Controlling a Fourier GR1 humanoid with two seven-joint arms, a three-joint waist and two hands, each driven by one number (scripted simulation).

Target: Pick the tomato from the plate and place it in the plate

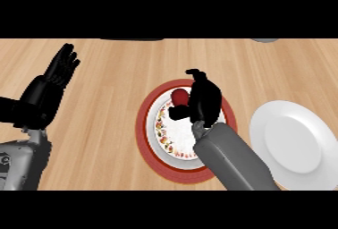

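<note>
On wooden counter (105, 112), mid-right: red-rimmed plate (146, 134) w/ patterned inner rim; plain white plate (297, 143) just beside it by right edge. Left hand (49, 89) resting released, fingers straight up, near left edge. Right hand (201, 100) over red-rimmed plate, fingers curling toward tomato (179, 95), contact unclear so can't tell if grasped. Tomato sits on plate's far part; prob light, smooth, round, soft-ish, so it may roll. Take hold across its sides
</note>
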